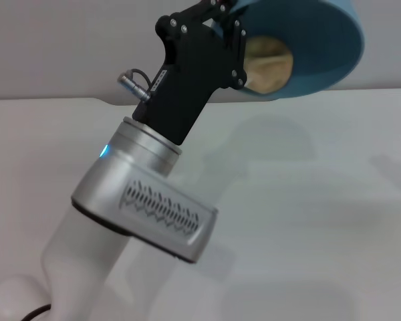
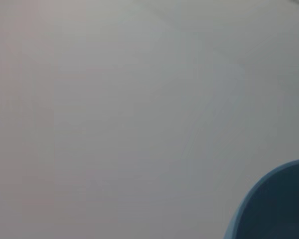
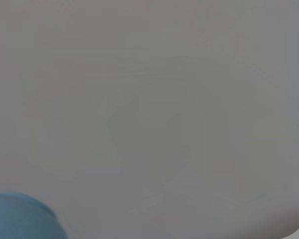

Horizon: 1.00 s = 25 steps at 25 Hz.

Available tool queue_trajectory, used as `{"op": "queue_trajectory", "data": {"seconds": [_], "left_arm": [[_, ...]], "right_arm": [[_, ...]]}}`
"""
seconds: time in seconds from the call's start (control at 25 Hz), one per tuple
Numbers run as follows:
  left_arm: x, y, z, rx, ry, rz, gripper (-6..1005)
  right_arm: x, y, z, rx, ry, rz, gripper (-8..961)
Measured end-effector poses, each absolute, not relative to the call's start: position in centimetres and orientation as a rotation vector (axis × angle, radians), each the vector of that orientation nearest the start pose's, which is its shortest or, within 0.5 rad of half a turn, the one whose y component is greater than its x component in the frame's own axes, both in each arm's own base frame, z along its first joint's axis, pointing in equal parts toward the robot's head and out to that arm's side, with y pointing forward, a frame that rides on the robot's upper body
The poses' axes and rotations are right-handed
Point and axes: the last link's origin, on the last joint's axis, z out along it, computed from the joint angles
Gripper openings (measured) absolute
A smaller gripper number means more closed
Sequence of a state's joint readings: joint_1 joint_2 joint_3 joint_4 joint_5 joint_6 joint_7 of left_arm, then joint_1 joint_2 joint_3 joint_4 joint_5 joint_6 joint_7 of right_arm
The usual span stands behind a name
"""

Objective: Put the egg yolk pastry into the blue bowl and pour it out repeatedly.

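- Nearest the camera, the left arm rises from the near left over the white table (image 1: 321, 221).
- Farther up, the left gripper (image 1: 235, 41) pinches the blue bowl (image 1: 321, 47) by its rim, tipped on its side above the table.
- Just right of the fingers, the egg yolk pastry (image 1: 271, 63) lies inside the bowl.

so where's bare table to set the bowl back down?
Bare white table right of the left arm, under the lifted, tilted blue bowl holding the pastry. The crowded side is the left end effector on the rim.
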<state>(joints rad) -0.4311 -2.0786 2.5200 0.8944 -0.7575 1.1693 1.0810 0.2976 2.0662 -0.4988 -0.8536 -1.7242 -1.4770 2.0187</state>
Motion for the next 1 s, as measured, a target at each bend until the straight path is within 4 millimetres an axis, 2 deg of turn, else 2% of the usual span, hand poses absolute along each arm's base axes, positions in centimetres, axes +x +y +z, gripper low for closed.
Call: {"op": "queue_trajectory", "data": {"seconds": [0.6, 0.76, 0.84, 0.92, 1.0], "left_arm": [[-9.7, 28.3, -7.3, -1.414, 0.763, -0.617, 16], [-9.3, 28.2, -6.4, -1.364, 0.741, -0.659, 16], [-8.9, 28.5, -6.6, -1.392, 0.714, -0.694, 16], [-8.7, 29.3, -7.7, -1.475, 0.701, -0.685, 16], [-8.5, 29.4, -7.6, -1.464, 0.699, -0.686, 16]], "right_arm": [[32.6, 30.6, 9.4, -1.927, 1.404, 1.135, 321], [32.6, 30.6, 9.3, -1.923, 1.411, 1.140, 321], [32.6, 30.6, 9.2, -1.922, 1.412, 1.143, 322], [32.5, 30.7, 9.2, -1.927, 1.413, 1.147, 322], [32.5, 30.7, 9.2, -1.927, 1.412, 1.146, 321]]}}
